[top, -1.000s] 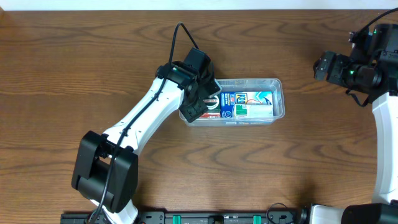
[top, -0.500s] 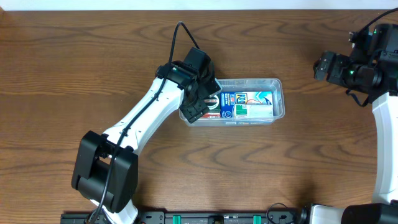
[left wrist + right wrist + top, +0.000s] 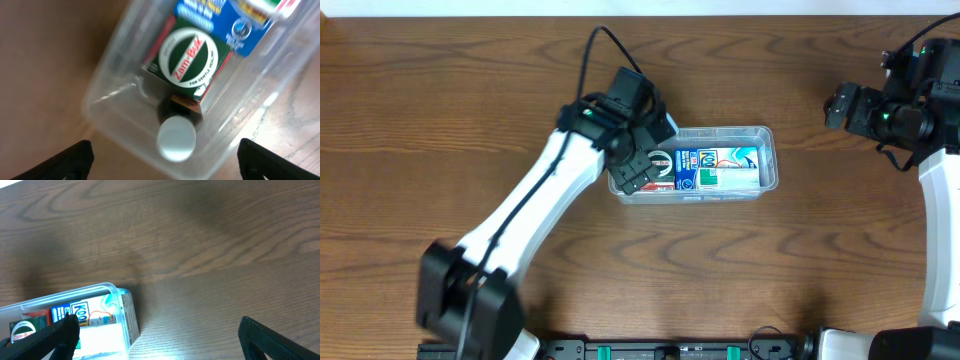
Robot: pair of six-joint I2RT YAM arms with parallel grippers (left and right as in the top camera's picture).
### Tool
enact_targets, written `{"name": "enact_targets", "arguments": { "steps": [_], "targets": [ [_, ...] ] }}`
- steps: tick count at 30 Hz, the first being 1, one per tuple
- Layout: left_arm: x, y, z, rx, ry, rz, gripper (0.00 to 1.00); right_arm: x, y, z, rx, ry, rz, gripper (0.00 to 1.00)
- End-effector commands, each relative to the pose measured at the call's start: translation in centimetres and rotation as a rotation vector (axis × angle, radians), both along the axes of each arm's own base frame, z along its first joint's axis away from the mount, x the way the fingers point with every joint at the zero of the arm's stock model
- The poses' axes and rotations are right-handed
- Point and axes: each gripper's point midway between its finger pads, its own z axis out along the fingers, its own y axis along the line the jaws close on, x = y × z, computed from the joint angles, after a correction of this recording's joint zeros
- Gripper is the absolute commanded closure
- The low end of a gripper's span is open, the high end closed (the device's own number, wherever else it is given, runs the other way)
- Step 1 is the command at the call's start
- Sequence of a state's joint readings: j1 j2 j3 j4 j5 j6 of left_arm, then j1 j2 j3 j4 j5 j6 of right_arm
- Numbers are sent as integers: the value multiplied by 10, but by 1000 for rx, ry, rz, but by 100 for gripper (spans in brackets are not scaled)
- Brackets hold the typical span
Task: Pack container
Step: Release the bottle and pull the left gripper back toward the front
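Observation:
The clear plastic container (image 3: 767, 140) sits at the table's middle. It holds a blue and white packet (image 3: 718, 158), a green Zam-Buk box (image 3: 661, 163) and a small dark bottle with a white cap (image 3: 176, 138). My left gripper (image 3: 638, 170) hovers over the container's left end, open and empty; in the left wrist view (image 3: 162, 160) its fingertips straddle the container corner (image 3: 102, 107) above the bottle. My right gripper (image 3: 840, 106) is at the far right, away from the container (image 3: 127, 311), open and empty (image 3: 165, 335).
Bare wooden table lies all around the container. The left arm crosses the table from the front left. The right arm stands at the right edge.
My left gripper has drawn back slightly up and left from the container's left end. The right arm has not moved.

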State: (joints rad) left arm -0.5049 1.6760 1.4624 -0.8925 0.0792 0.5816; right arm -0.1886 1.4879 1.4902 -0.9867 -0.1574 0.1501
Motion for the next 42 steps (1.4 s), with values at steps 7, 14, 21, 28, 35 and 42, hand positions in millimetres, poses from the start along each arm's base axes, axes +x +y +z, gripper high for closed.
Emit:
{"name": "enact_targets", "arguments": {
  "steps": [7,14,21,28,35,42],
  "targets": [
    [-52,15,116,-131,-219,-40,2,0,-3,-1,6,4,-15,1],
    [-132,48,148,-186,-190,-41,2,0,-3,-1,6,4,-15,1],
    [-177,73,160,-207,-204,-48,2,0,-3,-1,6,4,-15,1],
    [-239,98,135,-165,14,-45,2,0,-3,-1,6,4,-15,1],
    [-252,105,132,-196,5,-34,2,0,-3,-1,6,4,-15,1],
    [-231,114,126,-271,-268,17,2,0,-3,-1,6,4,-15,1]
  ]
}}
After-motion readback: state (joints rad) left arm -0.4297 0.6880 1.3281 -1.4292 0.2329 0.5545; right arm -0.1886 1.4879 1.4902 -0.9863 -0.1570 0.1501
